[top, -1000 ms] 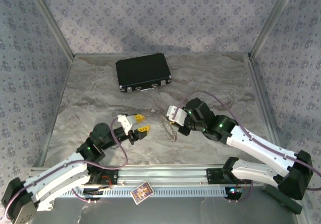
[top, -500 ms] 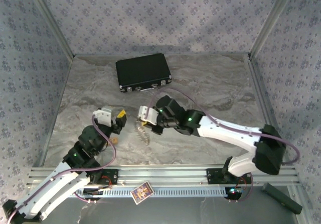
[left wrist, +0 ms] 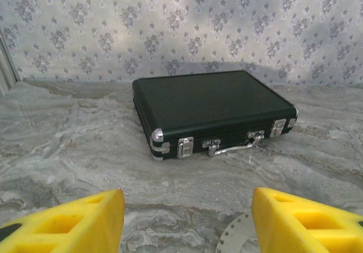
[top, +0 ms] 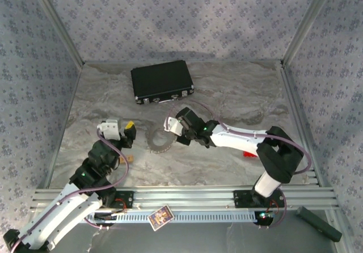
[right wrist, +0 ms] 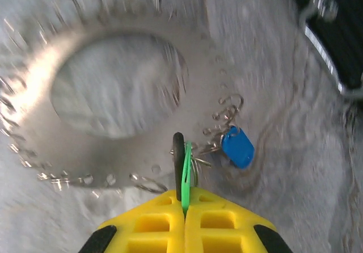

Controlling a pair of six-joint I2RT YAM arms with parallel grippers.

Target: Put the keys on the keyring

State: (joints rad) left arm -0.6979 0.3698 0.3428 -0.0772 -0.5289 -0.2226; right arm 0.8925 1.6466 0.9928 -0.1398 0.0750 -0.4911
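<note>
Green plastic, seen edge-on, is the head of the green key [right wrist: 184, 171], pinched between the closed right jaws at their tips. The blue key [right wrist: 237, 147] lies just to their right, at the rim of the keyring [right wrist: 190, 108], which hangs from them by the green key. The left jaws stand wide apart, gripping nothing. The keyring's edge is low between them and the black case [left wrist: 210, 108] farther ahead.
</note>
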